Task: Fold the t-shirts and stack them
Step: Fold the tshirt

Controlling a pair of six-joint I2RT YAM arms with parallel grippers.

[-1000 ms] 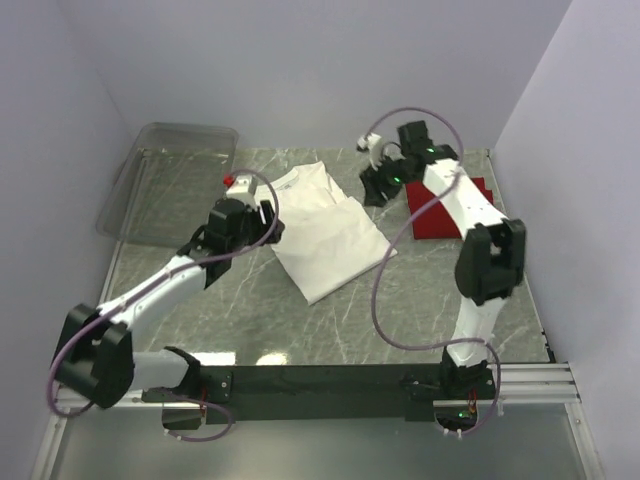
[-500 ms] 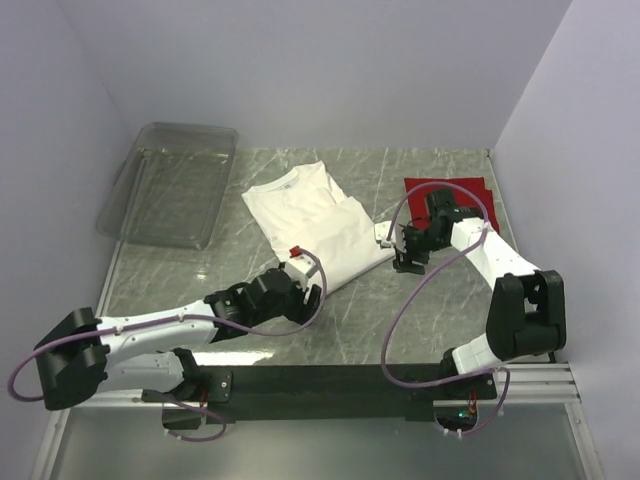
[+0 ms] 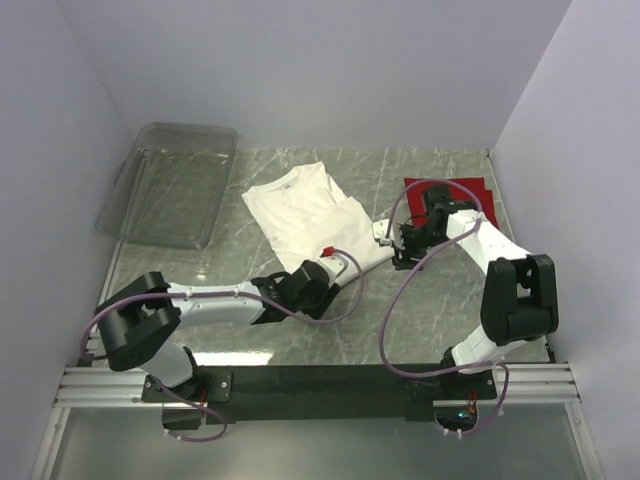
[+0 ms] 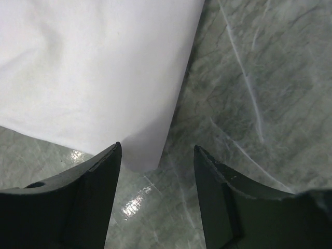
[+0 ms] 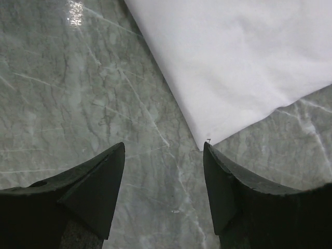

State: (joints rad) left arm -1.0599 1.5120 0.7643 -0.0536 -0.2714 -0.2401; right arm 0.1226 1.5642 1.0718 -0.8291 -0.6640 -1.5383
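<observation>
There were two t-shirts. One white t-shirt (image 3: 315, 220) had a corner between the fingers of the left end effector (image 4: 155, 150) and another corner just ahead of the right end effector (image 5: 163, 148). One red t-shirt (image 3: 475, 188) lay just behind the right end effector. There were two end effectors, one per arm. One clear plastic bin (image 3: 175, 185) stood well beyond the left end effector. One counter (image 3: 430, 300) lay under both end effectors.

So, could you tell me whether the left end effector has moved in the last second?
Yes. The left end effector has left the clear bin's side, moving nearer the arm bases and rightward, to the white t-shirt's near corner.
</observation>
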